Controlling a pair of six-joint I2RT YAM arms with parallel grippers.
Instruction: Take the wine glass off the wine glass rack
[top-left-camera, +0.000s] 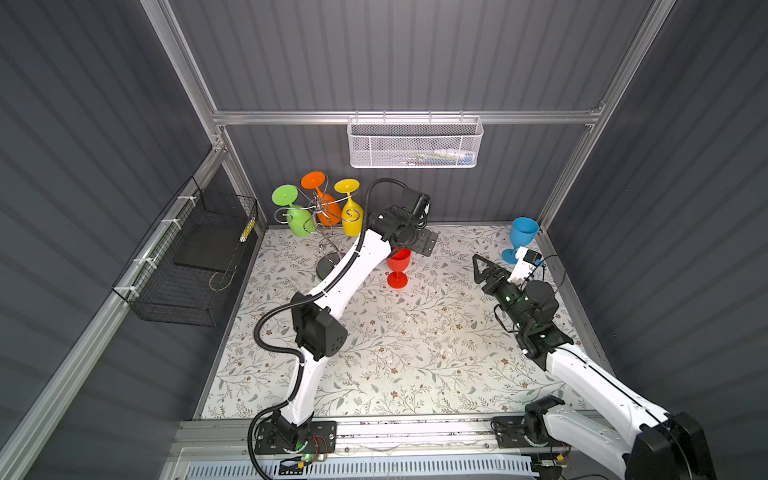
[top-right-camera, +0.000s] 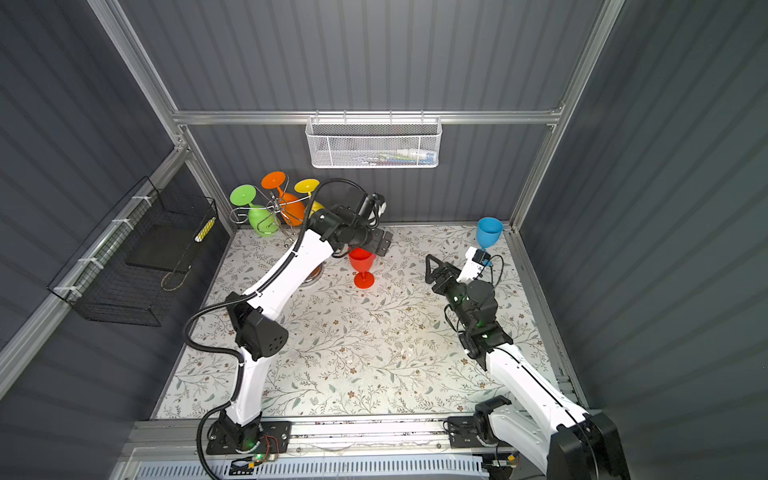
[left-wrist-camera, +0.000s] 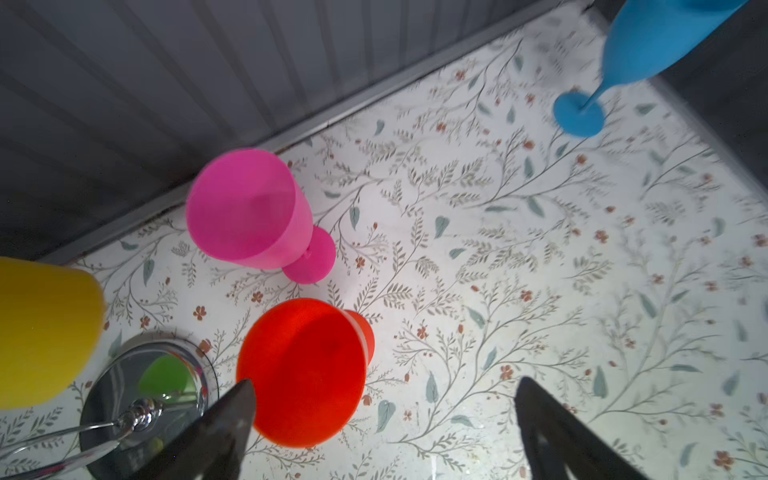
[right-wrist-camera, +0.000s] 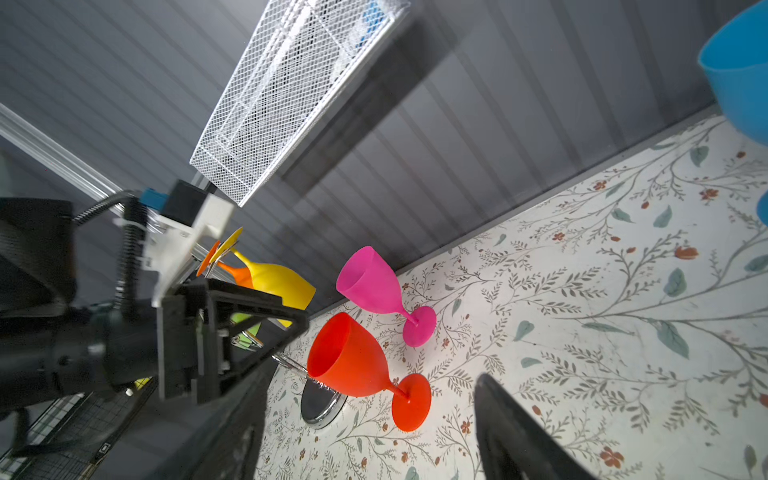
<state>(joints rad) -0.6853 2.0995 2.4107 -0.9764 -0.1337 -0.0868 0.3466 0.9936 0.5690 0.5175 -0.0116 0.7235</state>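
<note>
The chrome wine glass rack (top-left-camera: 322, 210) stands at the back left, its round base (left-wrist-camera: 124, 386) on the table. Green (top-left-camera: 297, 218), orange (top-left-camera: 326, 205) and yellow (top-left-camera: 352, 216) wine glasses hang upside down from its arms. A red wine glass (top-left-camera: 398, 266) stands upright on the table beside the base. My left gripper (left-wrist-camera: 386, 399) hovers just above it, open, with one finger (left-wrist-camera: 237, 411) beside the rim and nothing held. A pink glass (left-wrist-camera: 249, 208) stands behind the red one. My right gripper (top-left-camera: 482, 266) is open and empty, far to the right.
A blue glass (top-left-camera: 521, 237) stands in the back right corner behind the right arm. A white mesh basket (top-left-camera: 415, 143) hangs on the back wall and a black wire basket (top-left-camera: 187, 257) on the left wall. The floral table (top-left-camera: 415, 332) spreads in front.
</note>
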